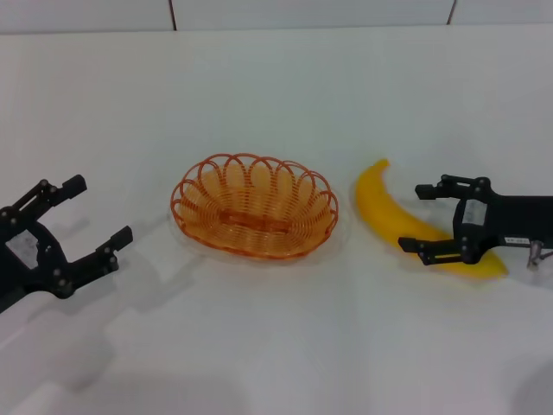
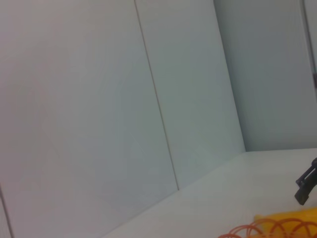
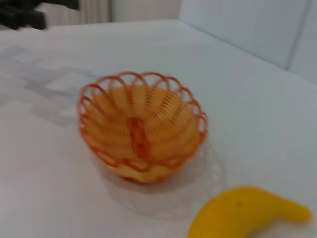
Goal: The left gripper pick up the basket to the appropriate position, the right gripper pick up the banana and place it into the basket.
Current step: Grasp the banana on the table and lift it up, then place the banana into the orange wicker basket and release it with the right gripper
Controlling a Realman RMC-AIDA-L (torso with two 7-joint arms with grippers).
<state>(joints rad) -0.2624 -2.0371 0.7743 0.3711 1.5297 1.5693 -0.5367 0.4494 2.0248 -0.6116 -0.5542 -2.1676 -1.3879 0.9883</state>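
The orange wire basket (image 1: pixel 254 206) sits on the white table in the middle; it also shows in the right wrist view (image 3: pixel 142 127), and its rim (image 2: pixel 270 228) shows in the left wrist view. The yellow banana (image 1: pixel 390 212) lies just right of it, also seen in the right wrist view (image 3: pixel 245 215). My right gripper (image 1: pixel 421 220) is open, its fingers straddling the banana's near half. My left gripper (image 1: pixel 97 212) is open and empty, well to the left of the basket. Part of the right gripper (image 2: pixel 307 182) shows in the left wrist view.
The white table (image 1: pixel 276 95) runs back to a pale panelled wall (image 1: pixel 259 13). Bare table lies in front of the basket and between it and the left gripper.
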